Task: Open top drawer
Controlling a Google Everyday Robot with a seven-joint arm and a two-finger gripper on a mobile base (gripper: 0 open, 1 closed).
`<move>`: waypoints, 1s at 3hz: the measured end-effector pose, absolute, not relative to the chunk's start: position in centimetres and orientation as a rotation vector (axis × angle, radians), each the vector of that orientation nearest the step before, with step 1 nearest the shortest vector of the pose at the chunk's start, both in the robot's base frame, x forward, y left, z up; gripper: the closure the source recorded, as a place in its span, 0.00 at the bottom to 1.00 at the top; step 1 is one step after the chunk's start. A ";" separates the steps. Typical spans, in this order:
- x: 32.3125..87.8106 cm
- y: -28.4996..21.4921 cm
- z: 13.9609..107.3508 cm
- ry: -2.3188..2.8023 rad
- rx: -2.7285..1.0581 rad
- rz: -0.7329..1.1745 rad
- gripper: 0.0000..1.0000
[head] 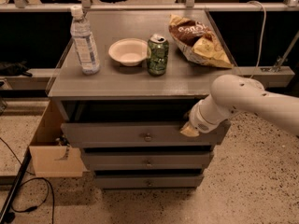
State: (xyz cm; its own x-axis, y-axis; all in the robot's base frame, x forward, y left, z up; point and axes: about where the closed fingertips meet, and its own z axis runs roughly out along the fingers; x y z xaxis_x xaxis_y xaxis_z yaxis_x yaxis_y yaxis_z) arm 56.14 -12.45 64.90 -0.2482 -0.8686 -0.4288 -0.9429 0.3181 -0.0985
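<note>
We are locating the gripper (190, 130) at the upper right edge of the top drawer (117, 134) front; whether the jaws are apart or together, we cannot tell. The white arm (247, 101) is reaching in from the right. The top drawer is sitting directly under the counter (140, 85), partly pulled out, with its knob (147, 137) centred. On the counter we are observing a water bottle (84, 41), a bowl (128, 51), a green can (157, 55) and a chip bag (198, 41).

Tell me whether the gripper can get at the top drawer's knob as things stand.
Probably yes. The gripper is at the upper edge of the top drawer front, to the right of the knob, and nothing stands on the bare grey front between them.
</note>
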 end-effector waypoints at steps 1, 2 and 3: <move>55.6 -12.7 65.2 2.195 -1.601 0.257 0.85; 55.6 -12.7 65.2 2.195 -1.601 0.257 0.89; 55.6 -12.7 65.2 2.195 -1.602 0.257 1.00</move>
State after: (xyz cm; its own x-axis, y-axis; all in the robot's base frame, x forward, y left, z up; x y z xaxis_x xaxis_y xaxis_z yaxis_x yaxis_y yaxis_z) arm 55.61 -12.67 65.22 -0.2561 -0.8666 -0.4283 -0.9420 0.3231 -0.0904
